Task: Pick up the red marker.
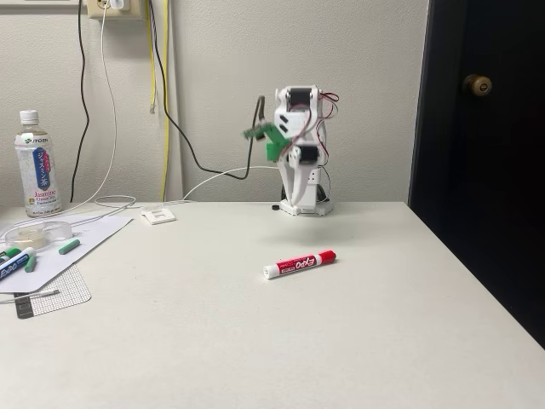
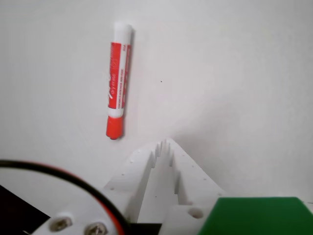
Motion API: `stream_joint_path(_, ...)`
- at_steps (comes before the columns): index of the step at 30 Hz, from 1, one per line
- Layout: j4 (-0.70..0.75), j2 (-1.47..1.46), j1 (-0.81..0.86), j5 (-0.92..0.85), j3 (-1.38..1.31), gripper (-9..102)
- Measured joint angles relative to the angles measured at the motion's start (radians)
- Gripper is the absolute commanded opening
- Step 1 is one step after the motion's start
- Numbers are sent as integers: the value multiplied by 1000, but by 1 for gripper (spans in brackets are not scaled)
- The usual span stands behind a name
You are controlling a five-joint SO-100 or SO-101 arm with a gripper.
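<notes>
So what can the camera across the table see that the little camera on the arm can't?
The fixed view alone takes in the whole arm folded up at the back of the table, the tea bottle, the blue marker and green caps on a sheet of paper at left, the wall cables and the dark door. The wrist view alone gives a close look at the gripper with its ridged white finger. Both show the red marker lying flat on the white table, nothing touching it.

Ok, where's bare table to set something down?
Bare: the whole near half in front of the marker, and the right side toward the door. Crowded: the left edge, with paper, small markers and bottle.
</notes>
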Motion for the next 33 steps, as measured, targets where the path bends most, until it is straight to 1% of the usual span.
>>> stream_joint_path(6,-71,28,-29,97,91,0)
stream_joint_path(12,-127,31,-61,176,95,0)
stream_joint_path(20,-250,-18,-95,239,95,0)
stream_joint_path(21,-265,-29,-95,245,95,1)
stream_joint_path(24,-296,-61,-101,252,95,9)
stream_joint_path(28,-325,-110,-103,253,95,11)
stream_joint_path(33,-364,-161,-104,258,95,20)
